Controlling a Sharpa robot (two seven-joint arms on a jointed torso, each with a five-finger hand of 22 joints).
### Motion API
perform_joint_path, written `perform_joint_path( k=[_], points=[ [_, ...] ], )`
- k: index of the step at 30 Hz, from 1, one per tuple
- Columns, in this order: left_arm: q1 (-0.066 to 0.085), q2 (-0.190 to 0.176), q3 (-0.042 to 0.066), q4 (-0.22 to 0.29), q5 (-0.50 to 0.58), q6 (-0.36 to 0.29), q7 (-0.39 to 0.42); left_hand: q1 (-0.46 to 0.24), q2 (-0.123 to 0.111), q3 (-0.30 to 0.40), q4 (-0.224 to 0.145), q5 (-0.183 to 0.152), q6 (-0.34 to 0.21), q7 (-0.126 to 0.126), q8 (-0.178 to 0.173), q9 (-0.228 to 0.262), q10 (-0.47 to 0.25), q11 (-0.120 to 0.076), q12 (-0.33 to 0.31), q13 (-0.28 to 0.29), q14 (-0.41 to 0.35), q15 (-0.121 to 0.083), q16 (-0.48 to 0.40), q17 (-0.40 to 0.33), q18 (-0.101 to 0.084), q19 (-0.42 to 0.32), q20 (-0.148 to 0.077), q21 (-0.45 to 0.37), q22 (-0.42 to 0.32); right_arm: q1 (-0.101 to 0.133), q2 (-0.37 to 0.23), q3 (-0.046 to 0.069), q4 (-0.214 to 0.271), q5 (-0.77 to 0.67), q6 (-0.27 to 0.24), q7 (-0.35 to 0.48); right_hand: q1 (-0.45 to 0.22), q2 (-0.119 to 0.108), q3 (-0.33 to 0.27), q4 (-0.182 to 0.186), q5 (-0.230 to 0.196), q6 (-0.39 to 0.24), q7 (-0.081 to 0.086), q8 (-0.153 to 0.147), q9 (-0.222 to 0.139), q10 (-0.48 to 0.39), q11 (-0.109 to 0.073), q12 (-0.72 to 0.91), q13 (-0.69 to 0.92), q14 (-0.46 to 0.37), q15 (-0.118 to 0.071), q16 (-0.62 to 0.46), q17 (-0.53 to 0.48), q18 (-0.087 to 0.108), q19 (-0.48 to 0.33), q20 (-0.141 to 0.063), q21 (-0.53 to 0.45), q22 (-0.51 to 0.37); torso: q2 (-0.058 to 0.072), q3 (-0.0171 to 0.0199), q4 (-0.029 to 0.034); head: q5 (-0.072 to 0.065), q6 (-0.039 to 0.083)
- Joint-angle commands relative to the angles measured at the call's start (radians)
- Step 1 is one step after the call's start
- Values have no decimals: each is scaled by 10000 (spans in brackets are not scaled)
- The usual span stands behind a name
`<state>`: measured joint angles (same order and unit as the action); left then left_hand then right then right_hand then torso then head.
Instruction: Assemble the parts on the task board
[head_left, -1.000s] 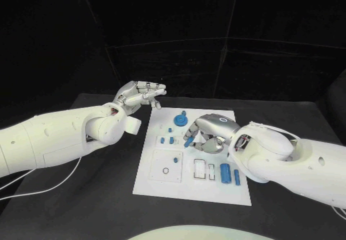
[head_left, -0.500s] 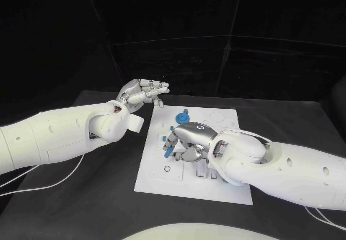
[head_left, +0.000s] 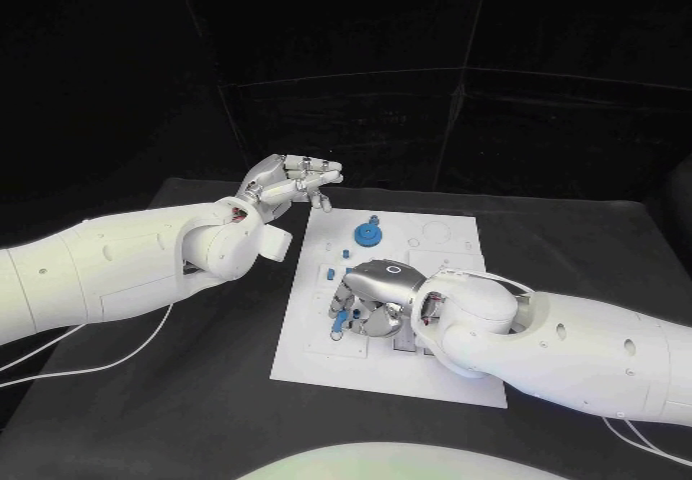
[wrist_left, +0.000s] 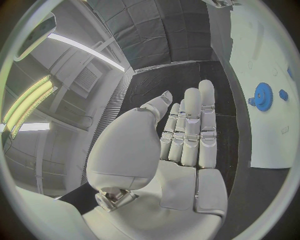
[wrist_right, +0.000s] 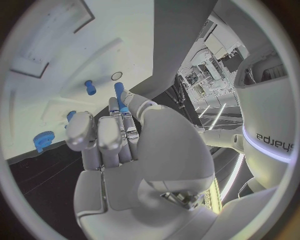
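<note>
The white task board (head_left: 320, 352) lies in the middle of the black table. My right hand (head_left: 371, 296) hovers low over its left half and pinches a short blue peg (head_left: 342, 319) (wrist_right: 119, 93) between thumb and fingers. Just beyond the fingertips, another blue peg (wrist_right: 91, 87) stands in the board beside a small round hole (wrist_right: 116, 76). A blue gear (head_left: 368, 233) (wrist_left: 262, 96) (wrist_right: 44, 140) sits at the board's far end, with small blue pieces (head_left: 330, 272) nearer the hand. My left hand (head_left: 289, 181) (wrist_left: 187, 125) is raised off the board's far left corner, holding nothing.
My right forearm (head_left: 577, 345) covers the board's right half. Thin white cables (head_left: 87, 372) lie on the table under my left arm. The board (wrist_right: 44, 45) has shallow rectangular recesses in its surface.
My right hand has carried the blue peg leftwards and towards the board's near end. The left hand has barely moved.
</note>
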<state>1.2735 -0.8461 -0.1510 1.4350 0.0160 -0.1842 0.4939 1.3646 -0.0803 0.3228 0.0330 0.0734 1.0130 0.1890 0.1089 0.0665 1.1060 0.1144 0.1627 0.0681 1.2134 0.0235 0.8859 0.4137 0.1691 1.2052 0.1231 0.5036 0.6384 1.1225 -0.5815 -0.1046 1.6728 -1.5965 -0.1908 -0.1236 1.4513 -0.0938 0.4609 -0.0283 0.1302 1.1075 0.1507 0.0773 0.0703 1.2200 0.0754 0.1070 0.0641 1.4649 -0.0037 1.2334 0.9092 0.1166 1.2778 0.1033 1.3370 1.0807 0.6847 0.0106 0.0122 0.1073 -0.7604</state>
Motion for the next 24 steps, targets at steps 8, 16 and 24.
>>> perform_joint_path(
  k=[8, 16, 24],
  points=[
    [12, 22, 8, -6, 23, 129, 73, 99, 19, 27, -56, 42, -30, -4, 0, 8, -40, 5, 26, -5, -26, 20, 25, -14, 136, 54, 3, -66, -9, -27, 133, -15, -118, -184, 487, 29, -50, -17, 52, 15, 53, -26, 78, -63, -10, -13, 76, -38, 15, 4, 16, 6, -9, -135, -48, 7, 20, -9, -2, -5, -1, 12, -44],
    [12, 20, 8, 3, 23, 128, 67, 99, 19, 27, -56, 42, -30, -4, 0, 8, -40, 5, 26, -5, -26, 20, 25, -14, 136, 54, 3, -66, -9, -71, 255, -18, -179, -285, 456, -48, -67, -11, 61, 18, 54, -23, 79, -64, -9, -10, 77, -46, 16, 2, 19, 5, -13, -135, -52, 10, 19, -11, -3, -12, 12, 17, -68],
    [12, 3, 8, 25, 23, 127, 65, 99, 19, 27, -56, 42, -30, -4, 0, 8, -40, 5, 26, -5, -26, 20, 25, -14, 136, 54, 3, -66, -9, -125, 363, -19, -277, -553, 573, -250, -80, -9, 66, 21, 55, -24, 80, -66, -9, -10, 78, -52, 17, 0, 20, 1, -21, -132, -61, 12, 13, -24, -6, -8, 2, 33, -75]
  ],
)
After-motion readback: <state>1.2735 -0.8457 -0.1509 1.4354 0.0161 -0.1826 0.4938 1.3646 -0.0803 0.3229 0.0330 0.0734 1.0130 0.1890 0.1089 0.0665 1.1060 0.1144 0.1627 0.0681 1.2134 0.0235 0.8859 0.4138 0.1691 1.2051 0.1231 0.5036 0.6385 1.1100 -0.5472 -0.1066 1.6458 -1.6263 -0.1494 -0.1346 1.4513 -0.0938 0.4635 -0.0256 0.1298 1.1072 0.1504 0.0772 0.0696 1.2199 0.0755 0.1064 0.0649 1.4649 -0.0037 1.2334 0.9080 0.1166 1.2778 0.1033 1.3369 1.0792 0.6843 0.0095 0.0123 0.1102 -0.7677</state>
